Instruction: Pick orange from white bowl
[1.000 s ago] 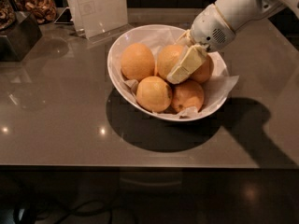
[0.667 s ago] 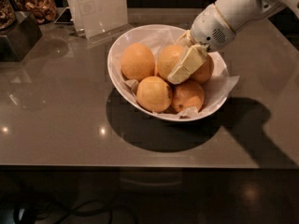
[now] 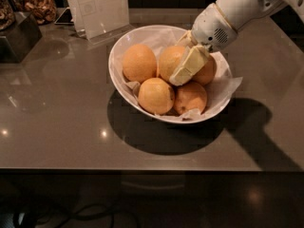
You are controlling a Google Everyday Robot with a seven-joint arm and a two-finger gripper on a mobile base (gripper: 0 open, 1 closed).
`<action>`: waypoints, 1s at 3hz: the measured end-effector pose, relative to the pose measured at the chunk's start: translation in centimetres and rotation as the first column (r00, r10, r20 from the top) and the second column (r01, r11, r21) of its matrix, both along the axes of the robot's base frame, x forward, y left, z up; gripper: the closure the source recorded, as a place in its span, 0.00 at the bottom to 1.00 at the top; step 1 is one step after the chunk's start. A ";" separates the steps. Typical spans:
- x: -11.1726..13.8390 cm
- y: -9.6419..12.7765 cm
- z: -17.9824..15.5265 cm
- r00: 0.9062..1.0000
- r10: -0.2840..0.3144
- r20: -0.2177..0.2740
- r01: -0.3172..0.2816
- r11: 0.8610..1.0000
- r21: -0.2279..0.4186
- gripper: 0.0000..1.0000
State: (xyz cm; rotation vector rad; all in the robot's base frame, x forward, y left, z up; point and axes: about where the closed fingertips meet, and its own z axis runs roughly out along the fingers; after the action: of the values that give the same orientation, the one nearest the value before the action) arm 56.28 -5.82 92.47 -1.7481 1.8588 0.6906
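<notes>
The white bowl (image 3: 124, 46) stands in the middle of the grey table, lined with crumpled white paper, and holds five oranges. The orange (image 3: 167, 60), duller and more yellow-tan than the rest, sits at the back middle of the bowl. My gripper (image 3: 186, 66) reaches down into the bowl from the upper right on a white arm. Its fingers are closed around this orange, one of them between it and a redder orange (image 3: 207, 71). Other oranges lie at the back left (image 3: 139, 63), front left (image 3: 155, 96) and front right (image 3: 190, 98).
A white upright sign (image 3: 99, 8) stands just behind the bowl at the back left. A dark box (image 3: 19, 34) and a container of brown snacks (image 3: 40, 6) are at the far left. The table's front edge (image 3: 142, 167) runs below the bowl.
</notes>
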 end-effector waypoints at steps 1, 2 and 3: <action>0.0 -0.1 0.1 1.000 0.000 0.000 0.000 1.000 0.000 1.00; -3.4 -0.9 2.3 0.999 0.022 0.032 -0.024 0.997 0.071 1.00; -8.7 -2.3 4.5 0.998 0.005 0.063 -0.016 0.983 0.185 1.00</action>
State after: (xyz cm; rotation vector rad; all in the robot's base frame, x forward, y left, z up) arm 47.59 -8.15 96.96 -1.6422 1.6873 0.7774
